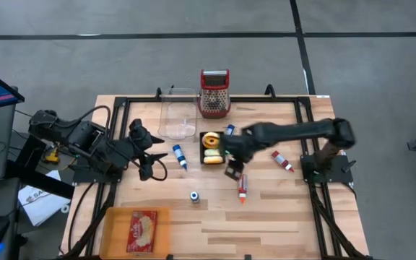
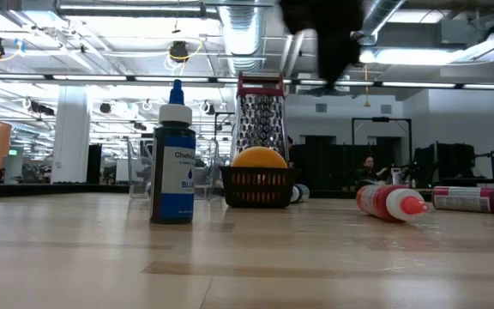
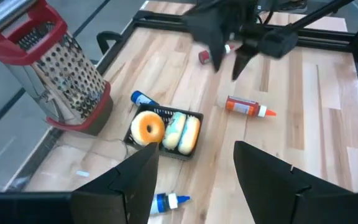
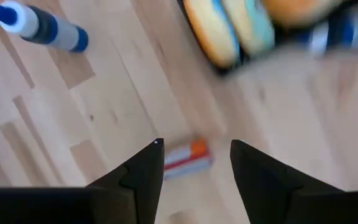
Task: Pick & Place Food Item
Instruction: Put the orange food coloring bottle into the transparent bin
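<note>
A small black basket (image 1: 212, 160) on the table's middle holds an orange doughnut (image 3: 148, 127) and two pale glazed ones (image 3: 183, 132). My right gripper (image 1: 231, 162) hangs above the table just right of the basket, pointing steeply down. It is open, with nothing between its fingers (image 4: 194, 155). It also shows as a dark shape in the left wrist view (image 3: 225, 50). My left gripper (image 1: 146, 155) waits above the table's left part, open and empty (image 3: 194, 168), facing the basket.
A red-framed grater (image 1: 214, 92) and a clear container (image 1: 178, 114) stand at the far edge. Blue bottles (image 1: 180, 156) (image 1: 194, 196) and red bottles (image 1: 243, 186) (image 1: 282, 160) lie around the basket. An orange bin (image 1: 114, 230) with a food packet lies near left.
</note>
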